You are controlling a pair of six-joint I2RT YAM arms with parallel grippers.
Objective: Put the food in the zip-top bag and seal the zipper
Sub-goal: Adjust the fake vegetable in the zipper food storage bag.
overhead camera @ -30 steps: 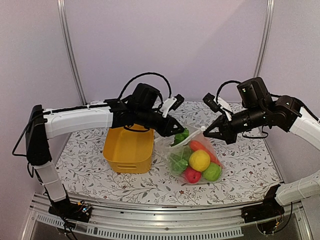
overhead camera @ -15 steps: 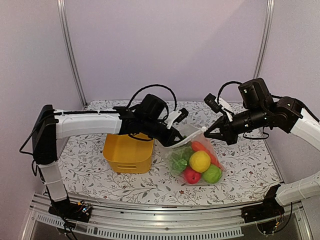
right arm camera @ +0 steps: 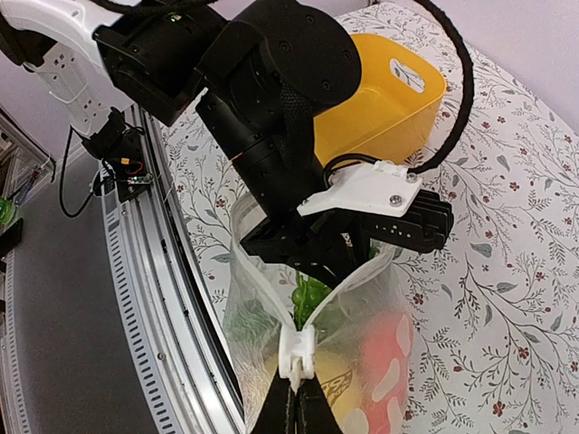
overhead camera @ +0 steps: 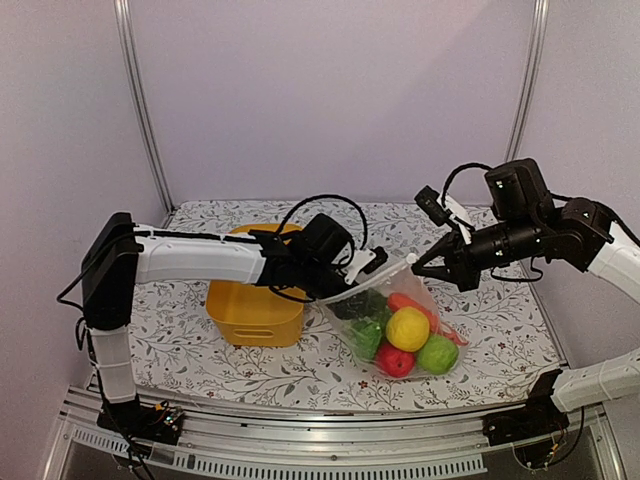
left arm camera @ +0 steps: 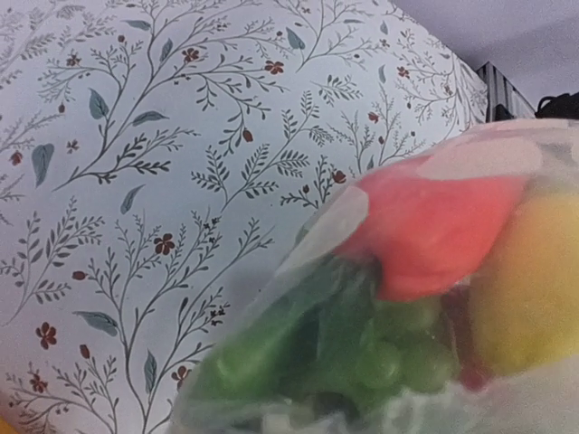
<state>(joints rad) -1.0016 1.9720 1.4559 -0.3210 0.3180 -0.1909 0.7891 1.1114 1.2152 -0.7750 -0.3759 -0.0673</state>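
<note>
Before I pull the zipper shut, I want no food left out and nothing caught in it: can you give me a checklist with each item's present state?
1. Food inside the zip-top bag: ok; yellow, red and green pieces show through it.
2. Yellow tub emptied: cannot tell; the left arm hides part of it.
3. Right gripper holding the bag's mouth: ok; jaws shut on the white tab.
4. Left gripper clear of the mouth: not ok; it sits at the opening.
5. Zipper sealed: not ok; the mouth gapes.
</note>
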